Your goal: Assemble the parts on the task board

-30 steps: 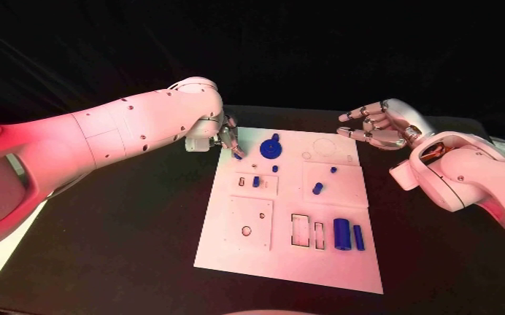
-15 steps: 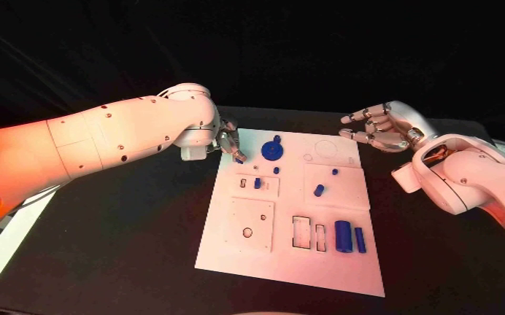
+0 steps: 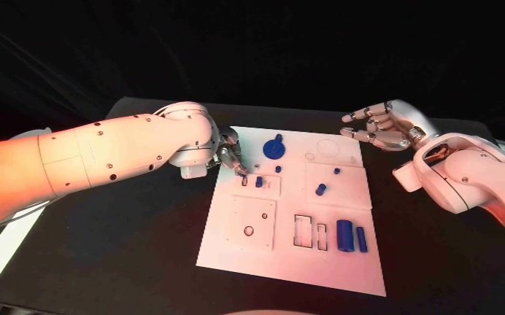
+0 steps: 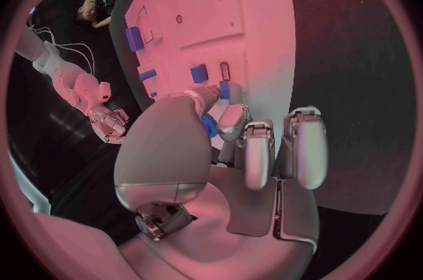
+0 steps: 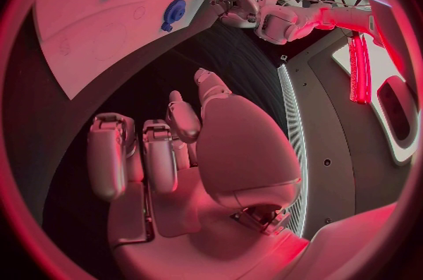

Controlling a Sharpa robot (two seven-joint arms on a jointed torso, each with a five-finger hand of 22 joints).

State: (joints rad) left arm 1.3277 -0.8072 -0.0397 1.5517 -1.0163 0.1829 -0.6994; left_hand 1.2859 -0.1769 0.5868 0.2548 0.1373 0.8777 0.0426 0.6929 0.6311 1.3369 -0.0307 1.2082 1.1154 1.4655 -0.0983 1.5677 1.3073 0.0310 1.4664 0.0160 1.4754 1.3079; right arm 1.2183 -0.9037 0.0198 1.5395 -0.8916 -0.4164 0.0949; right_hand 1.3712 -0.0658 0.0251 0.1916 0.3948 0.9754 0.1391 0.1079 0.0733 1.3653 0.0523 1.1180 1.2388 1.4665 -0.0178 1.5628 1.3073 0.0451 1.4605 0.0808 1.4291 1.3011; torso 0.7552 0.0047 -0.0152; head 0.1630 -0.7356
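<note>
With several blue parts still loose on the task board, a small blue part is pinched by the left robot hand at the board's left edge, while the right robot hand is held empty with fingers loosely curled beside the far corner.

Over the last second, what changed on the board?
The left robot hand slid along the task board's left edge toward the robot, from beside the blue disc to the small slotted block; it seems to pinch a small blue part. The right robot hand stayed hovering off the far right corner, holding nothing. Parts on the board look unmoved.
</note>
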